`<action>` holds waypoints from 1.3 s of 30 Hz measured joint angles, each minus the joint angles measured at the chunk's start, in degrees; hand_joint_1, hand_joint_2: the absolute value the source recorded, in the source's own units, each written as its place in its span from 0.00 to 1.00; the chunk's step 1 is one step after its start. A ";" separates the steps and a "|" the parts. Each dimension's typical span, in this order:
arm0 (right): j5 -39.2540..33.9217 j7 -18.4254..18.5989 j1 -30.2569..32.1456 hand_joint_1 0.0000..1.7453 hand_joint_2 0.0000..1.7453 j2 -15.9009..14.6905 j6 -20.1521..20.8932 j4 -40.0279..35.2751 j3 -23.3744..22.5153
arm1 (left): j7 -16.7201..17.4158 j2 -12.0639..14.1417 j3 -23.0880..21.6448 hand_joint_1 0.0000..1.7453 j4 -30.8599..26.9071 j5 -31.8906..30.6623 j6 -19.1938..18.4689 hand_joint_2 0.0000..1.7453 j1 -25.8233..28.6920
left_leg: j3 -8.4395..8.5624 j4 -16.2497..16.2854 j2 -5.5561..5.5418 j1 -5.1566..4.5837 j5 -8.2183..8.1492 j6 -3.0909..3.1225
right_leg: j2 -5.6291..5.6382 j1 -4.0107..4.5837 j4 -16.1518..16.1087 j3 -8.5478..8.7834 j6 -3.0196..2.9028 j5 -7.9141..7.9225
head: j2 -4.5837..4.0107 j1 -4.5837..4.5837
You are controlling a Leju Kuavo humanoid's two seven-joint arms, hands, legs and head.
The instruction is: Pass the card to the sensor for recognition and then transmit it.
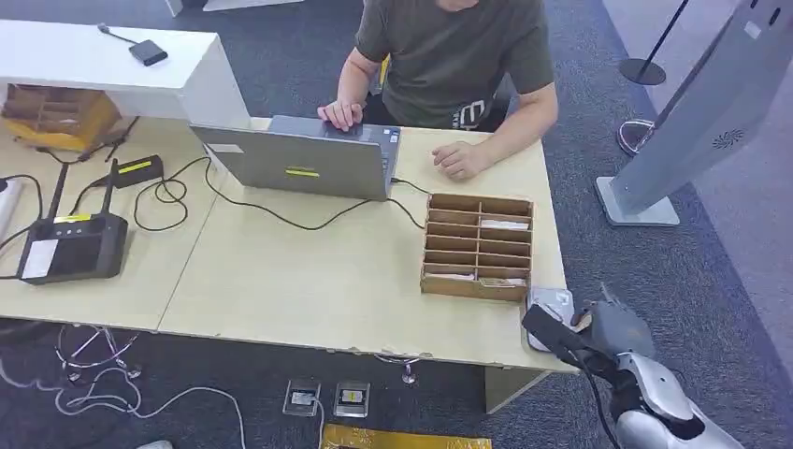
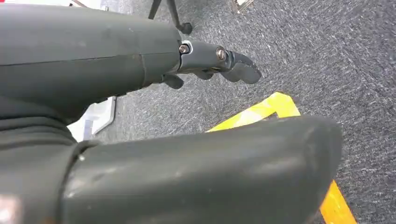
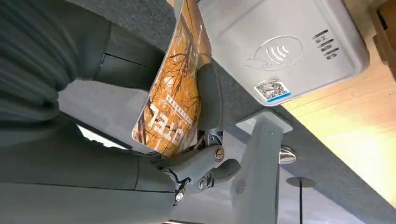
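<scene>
Sensor [image 1: 550,309] at table's [image 1: 309,290] right front corner — just before compartment box [image 1: 478,246], laptop [image 1: 304,161] further behind.

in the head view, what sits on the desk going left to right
black desk terminal with two antennas → grey open laptop → brown wooden compartment box → grey card reader at the desk's corner → right hand just past the edge

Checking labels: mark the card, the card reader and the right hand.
card [image 3: 175,93]: right wrist view, orange printed face.
card reader [image 3: 280,51]: right wrist view, grey top by the wave symbol.
right hand [image 1: 608,329]: head view, back of hand.
</scene>
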 joint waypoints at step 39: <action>0.77 -0.39 -0.04 1.00 1.00 3.56 0.59 3.21 -0.02 | 0.98 0.39 0.02 0.00 0.00 -1.14 0.31 0.00 0.01 | 0.18 0.00 0.04 0.00 0.00 0.00 | 0.04 0.00 -0.01 0.13 -0.01 0.01 | 0.00 0.00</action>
